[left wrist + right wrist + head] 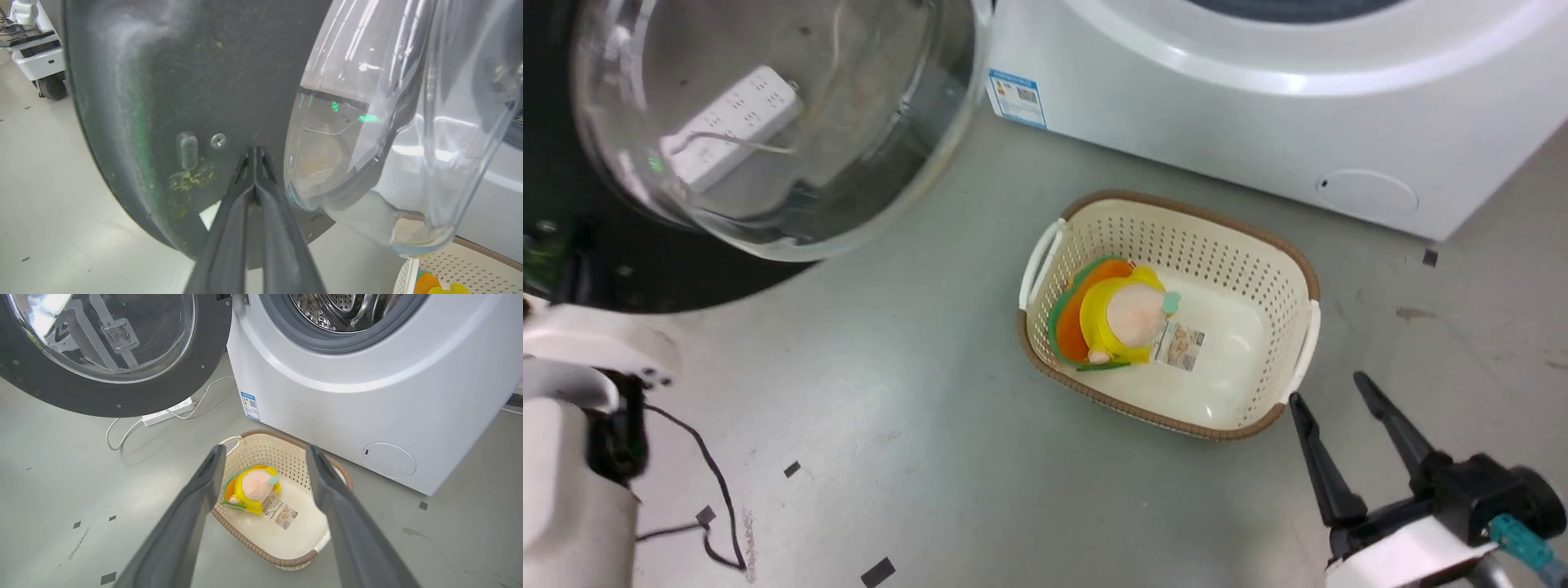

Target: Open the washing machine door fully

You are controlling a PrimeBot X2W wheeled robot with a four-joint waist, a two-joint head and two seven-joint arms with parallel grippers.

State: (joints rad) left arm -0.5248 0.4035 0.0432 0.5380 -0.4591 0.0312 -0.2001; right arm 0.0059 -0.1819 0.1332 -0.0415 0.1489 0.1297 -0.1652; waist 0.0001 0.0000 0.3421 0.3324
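**A:** Left pincer [255, 152], state?

**B:** Pressed together, nothing between the fingers. The tips sit right at the black inner face of the washing machine door [163, 81]. Touching or just off it, I can't tell.

**A:** What lies round those tips?

**B:** A screw [218, 141] and a small peg [187, 150] just to their left. The door's bulging glass bowl [388, 143] is just to their right.

**A:** Door position?

**B:** Swung out clear of the washing machine [347, 408]. The opening is bare, with the steel drum [339, 310] and grey rubber ring [296, 326] showing. Seen from the right wrist, the door hangs up and to the left beyond the fingers, well apart from them.

**A:** Right pincer [265, 448]?

**B:** Spread wide, pinching nothing. It hovers over the grey floor [61, 477], pointing nearly level toward a cream basket [269, 455].

**A:** Basket relative to it?

**B:** Just past the fingertips, framed between the two fingers. It's on the floor, close before the machine's front.

**A:** Contents?

**B:** A yellow plush toy [253, 488] nearer the left finger, and a printed label [280, 512] lying beside it.

**A:** Other marks?

**B:** A blue sticker [250, 405] on the machine's corner, above the left fingertip. A round flap [388, 460] low on the front, right of the right finger. A white power strip [167, 414] with its cable lies on the floor under the door, up and left of the left finger.
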